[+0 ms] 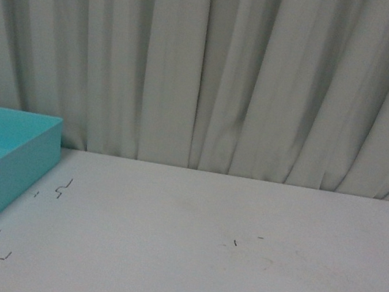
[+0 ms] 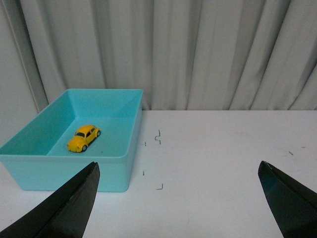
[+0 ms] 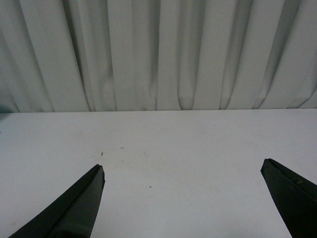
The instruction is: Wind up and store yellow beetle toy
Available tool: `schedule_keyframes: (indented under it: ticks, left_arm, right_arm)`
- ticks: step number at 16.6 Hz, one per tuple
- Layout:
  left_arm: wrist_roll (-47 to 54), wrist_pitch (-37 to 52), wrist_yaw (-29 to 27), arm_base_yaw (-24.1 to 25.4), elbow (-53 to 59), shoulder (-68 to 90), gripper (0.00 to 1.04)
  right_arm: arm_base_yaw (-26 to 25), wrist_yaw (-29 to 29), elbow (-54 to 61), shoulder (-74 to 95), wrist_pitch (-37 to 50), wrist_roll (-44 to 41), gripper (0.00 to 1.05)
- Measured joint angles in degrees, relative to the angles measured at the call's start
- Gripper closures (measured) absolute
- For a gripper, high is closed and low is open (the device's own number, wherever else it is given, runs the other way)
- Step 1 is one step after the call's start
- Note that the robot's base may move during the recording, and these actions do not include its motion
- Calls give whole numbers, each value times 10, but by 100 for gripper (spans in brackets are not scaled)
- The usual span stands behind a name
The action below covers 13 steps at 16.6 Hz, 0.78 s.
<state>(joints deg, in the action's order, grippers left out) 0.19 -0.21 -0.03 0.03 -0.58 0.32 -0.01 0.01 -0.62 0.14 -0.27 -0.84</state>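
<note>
**Operator:** Left gripper is spread wide with nothing between its black fingers. Right gripper is the same: splayed apart over bare table, gripping nothing.

**Observer:** Where's the beetle?

**Operator:** I see the beetle inside the teal bin, sitting on its wheels on the bin floor, clear of the walls. From the front view only a bit of it shows at the picture's left edge, past the bin's near wall.

**Observer:** And the bin?

**Operator:** It stands at the far left of the table, close to the curtain. Neither arm shows in the front view.

**Observer:** What's the surface like?

**Operator:** White and matte, with faint smudges. I make out small dark corner marks just beside the bin's right wall, and a few tiny dark specks nearer the middle. Nothing else rests on it that I can see.

**Observer:** The room?

**Operator:** A pale pleated curtain hangs behind the table's back edge across the whole width. In the left wrist view I also see a plain light panel beside the curtain, behind the bin.
</note>
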Motion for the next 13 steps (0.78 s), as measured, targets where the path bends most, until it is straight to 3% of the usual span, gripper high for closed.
schedule_keyframes:
  ticks: [13]
  left_arm:
    - [0, 0, 0, 0, 0, 0, 7]
  right_arm:
    - [0, 0, 0, 0, 1, 0, 7]
